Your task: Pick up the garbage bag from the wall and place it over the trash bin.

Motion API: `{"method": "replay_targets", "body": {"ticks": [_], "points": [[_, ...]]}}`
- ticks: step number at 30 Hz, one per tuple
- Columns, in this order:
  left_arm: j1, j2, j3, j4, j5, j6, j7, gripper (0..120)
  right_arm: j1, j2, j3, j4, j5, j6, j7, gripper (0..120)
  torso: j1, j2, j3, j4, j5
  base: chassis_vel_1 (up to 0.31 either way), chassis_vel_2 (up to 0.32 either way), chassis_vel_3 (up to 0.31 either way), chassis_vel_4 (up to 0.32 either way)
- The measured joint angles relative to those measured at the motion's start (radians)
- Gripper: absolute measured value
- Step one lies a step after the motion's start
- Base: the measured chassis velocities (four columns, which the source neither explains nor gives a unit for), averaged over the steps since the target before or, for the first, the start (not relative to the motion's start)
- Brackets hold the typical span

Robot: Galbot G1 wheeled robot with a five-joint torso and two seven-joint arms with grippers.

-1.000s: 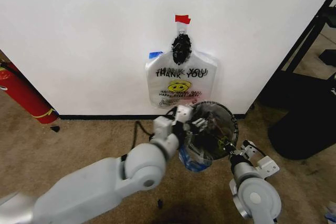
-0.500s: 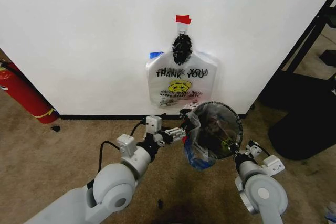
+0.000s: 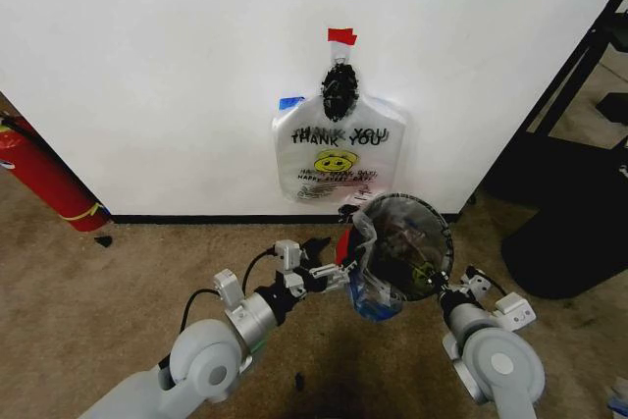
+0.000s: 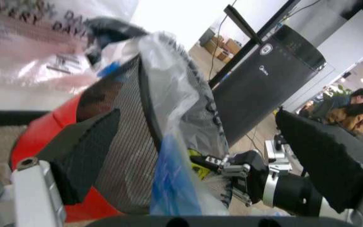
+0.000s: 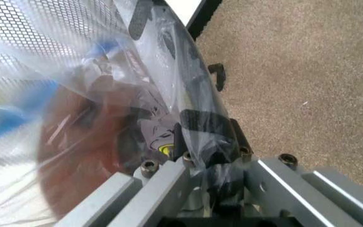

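A stack of thin see-through garbage bags (image 3: 339, 149) with "THANK YOU" and a yellow smiley hangs on the white wall. Below it stands the trash bin (image 3: 402, 247), black mesh with a red base, with another see-through bag (image 3: 365, 287) with blue print draped over its rim (image 4: 168, 123). My left gripper (image 3: 332, 264) is open beside the bin's left side, its fingers (image 4: 83, 151) spread wide and off the mesh (image 4: 121, 146). At the bin's right rim my right gripper (image 3: 439, 287) is shut on the draped bag's film (image 5: 168, 109), pinching it between its pads (image 5: 197, 125).
A red fire extinguisher (image 3: 44, 179) leans at the left wall. A black rack and a dark round base (image 3: 569, 233) stand to the right. A black appliance (image 4: 270, 80) is beyond the bin. Bare brown carpet (image 3: 147, 262) lies on the left.
My left arm has drawn back and down from the bin's rim toward me, with its gripper now off the bin. The right gripper and the bin have stayed almost still.
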Motion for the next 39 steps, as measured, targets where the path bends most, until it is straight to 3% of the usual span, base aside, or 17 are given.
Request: {"method": "replay_targets", "body": {"ticks": [13,18,21,23,25,29,39], "points": [[0.015,-0.017,0.025,0.026,-0.012,0.002,0.003,88,-0.007,-0.001,-0.004,0.006,-0.006,0.0,-0.002,0,0.0,0.0,0.0,0.0001,0.0001,0.0,0.0,0.0,0.0],[-0.001,-0.018,0.038,0.04,-0.02,-0.002,-0.01,77,-0.006,-0.001,-0.01,0.011,-0.011,0.002,-0.007,0,0.0,0.0,0.0,0.0001,0.0,0.0,0.0,0.0,0.0],[-0.005,-0.018,0.044,0.045,-0.035,-0.003,-0.017,67,-0.009,-0.002,-0.018,0.01,-0.027,0.009,-0.019,0,0.0,0.0,0.0,0.0001,0.0001,0.0,0.0,0.0,0.0],[-0.006,-0.016,0.052,0.05,-0.038,-0.005,-0.018,53,-0.012,-0.002,-0.022,0.008,-0.035,0.012,-0.025,0,0.0,0.0,0.0,0.0001,0.0002,0.0,0.0,0.0,0.0],[-0.007,-0.016,0.054,0.051,-0.038,-0.006,-0.019,52,-0.012,-0.002,-0.022,0.007,-0.035,0.013,-0.026,0,0.0,0.0,0.0,0.0001,0.0001,0.0,0.0,0.0,0.0],[-0.017,-0.024,0.063,0.058,-0.045,-0.011,-0.028,33,-0.01,-0.002,-0.023,0.006,-0.036,0.015,-0.027,0,0.0,0.0,0.0,0.0001,0.0,0.0,0.0,0.0,0.0],[-0.03,-0.017,0.083,0.066,-0.048,-0.025,-0.032,0,-0.01,-0.002,-0.02,0.005,-0.036,0.016,-0.028,0,0.0,0.0,0.0,0.0001,0.0,0.0,0.0,0.0,0.0]]}}
